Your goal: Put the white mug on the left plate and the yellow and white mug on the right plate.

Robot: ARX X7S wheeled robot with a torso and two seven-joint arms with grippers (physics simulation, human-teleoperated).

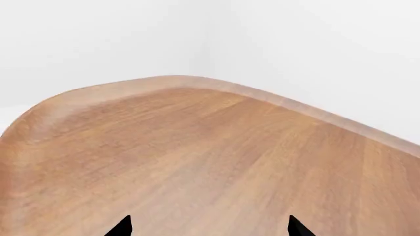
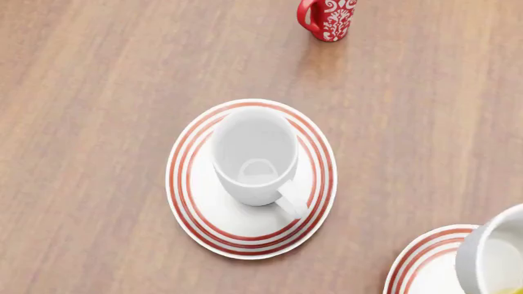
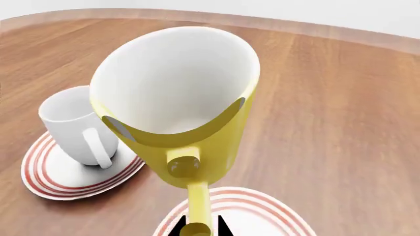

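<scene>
Open wood table (image 2: pixel 90 122) all round the left plate (image 2: pixel 192 202), whose centre the white mug (image 2: pixel 253 156) fills; red mug (image 2: pixel 329 18) stands well apart at far edge; yellow and white mug (image 3: pixel 180 103) hangs over the right plate (image 3: pixel 262 209), blocking access from above.

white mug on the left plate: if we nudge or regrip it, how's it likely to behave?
The white mug looks glossy, so probably slippery for fingers. It narrows toward its base, so a push near the rim may tip it. Standing on the left plate, it could slide on that surface rather than hold. Likely rigid, possibly fragile.
</scene>
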